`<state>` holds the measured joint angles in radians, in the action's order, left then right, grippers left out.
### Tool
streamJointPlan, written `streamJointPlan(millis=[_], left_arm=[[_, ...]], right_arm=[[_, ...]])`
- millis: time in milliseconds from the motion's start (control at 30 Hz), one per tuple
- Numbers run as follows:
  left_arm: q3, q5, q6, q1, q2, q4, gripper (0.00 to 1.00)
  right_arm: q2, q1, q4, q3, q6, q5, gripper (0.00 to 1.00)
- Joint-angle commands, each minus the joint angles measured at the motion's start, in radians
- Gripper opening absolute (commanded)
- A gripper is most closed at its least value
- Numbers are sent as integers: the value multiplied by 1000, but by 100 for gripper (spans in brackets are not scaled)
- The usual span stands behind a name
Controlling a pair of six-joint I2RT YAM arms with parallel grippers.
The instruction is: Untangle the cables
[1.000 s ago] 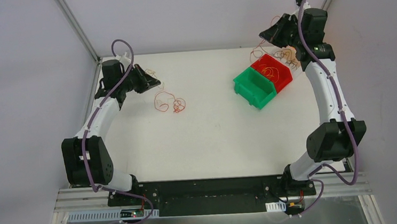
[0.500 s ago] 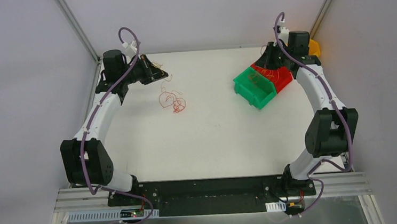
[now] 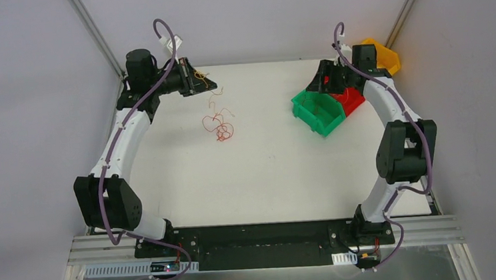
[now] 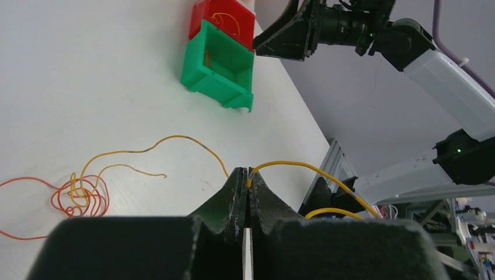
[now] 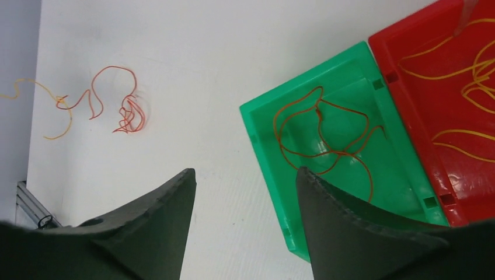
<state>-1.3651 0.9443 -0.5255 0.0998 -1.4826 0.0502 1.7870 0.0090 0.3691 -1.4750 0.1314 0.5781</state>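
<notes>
Right fingers point(image 5: 157, 227) are now seen spread wide and empty, lowered over the bins, whereas a second ago they were shut and held high with a load. The left fingers point(image 4: 230, 204) are kept pinched together on a single yellow cable point(image 4: 303, 169), and have been raised and swung toward the back of the bench point(image 3: 268, 172). On the bench's right side the green bin point(image 5: 260, 151) is found to hold one orange cable point(image 5: 321, 134). The red bin point(image 5: 420, 105), touching it, holds several yellow cables point(image 5: 467, 87). The right arm's load is judged to have been released there, so that part of the sorting can be counted as done. Left of centre the tangle point(image 3: 221, 127) of red and orange strands is left lying on the bench, dragged slightly rightward by the pull. From it the yellow cable is drawn up to the left fingers. One end appears still looped into the tangle, so more pulling, or a hold on the tangle by the freed right arm, is thought to be needed.
</notes>
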Motion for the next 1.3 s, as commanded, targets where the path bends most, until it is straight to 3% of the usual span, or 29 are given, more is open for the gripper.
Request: streamJointPlan(millis=[0,100,267,467,667,767,900,967,1167,1200,1267], left_arm=[[-72,126,-30,21,19,-46,0],[-95,157,-102,43,18,-133,0],[-158,186,-248,75,-2,-258,0],[-181,202,-408,96,-26,-411,0],[-189,195,-438,105,-26,-420,0],[-174,192,-437,108,-11,-420,0],[-154,187,-435,104,4,-416,0],[-145,188,-440,96,6,-415,0],[-128,185,-499,63,-13,-456,0],[-128,187,-505,63,-16,-466,0],[-126,187,-515,63,-20,-484,0]], right_arm=[[-163,34,-20,-57,45,121,71],[-254,123,-100,-10,68,159,80],[-304,322,-194,-6,68,181,83],[-229,516,-424,-38,25,105,84],[-137,590,-613,-65,75,-13,75],[-102,600,-660,-96,58,-42,61],[-94,609,-703,-120,28,-73,25],[-99,612,-708,-133,21,-96,0],[-137,614,-657,-164,33,-85,0],[-139,613,-630,-169,46,-76,4],[-143,612,-597,-169,60,-70,36]])
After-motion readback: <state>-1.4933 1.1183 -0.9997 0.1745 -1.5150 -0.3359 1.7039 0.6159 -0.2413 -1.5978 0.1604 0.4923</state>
